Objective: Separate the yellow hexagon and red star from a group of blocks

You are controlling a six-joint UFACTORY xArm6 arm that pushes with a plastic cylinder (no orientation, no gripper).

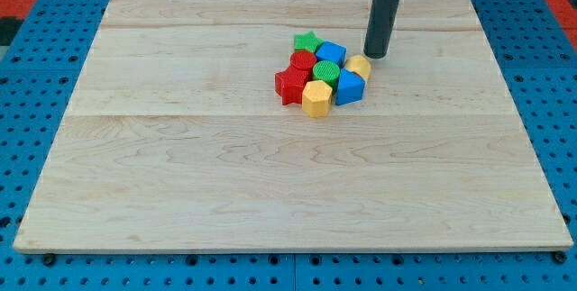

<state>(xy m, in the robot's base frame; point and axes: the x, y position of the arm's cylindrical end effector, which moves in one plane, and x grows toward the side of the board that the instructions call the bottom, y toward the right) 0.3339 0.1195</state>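
A tight cluster of blocks sits just above the board's middle. The yellow hexagon point(316, 98) is at the cluster's bottom edge. The red star point(291, 85) is at its left, touching the hexagon. A second red block point(303, 60), a green star point(308, 41), a green round block point(326, 74), two blue blocks point(331, 53) point(350, 87) and a second yellow block point(360, 67) make up the remainder. My tip point(376, 55) rests on the board just up and to the right of the second yellow block, on the far side of the cluster from the hexagon and star.
The wooden board point(180, 165) lies on a blue perforated table point(36, 75). The dark rod point(384, 12) comes down from the view's top.
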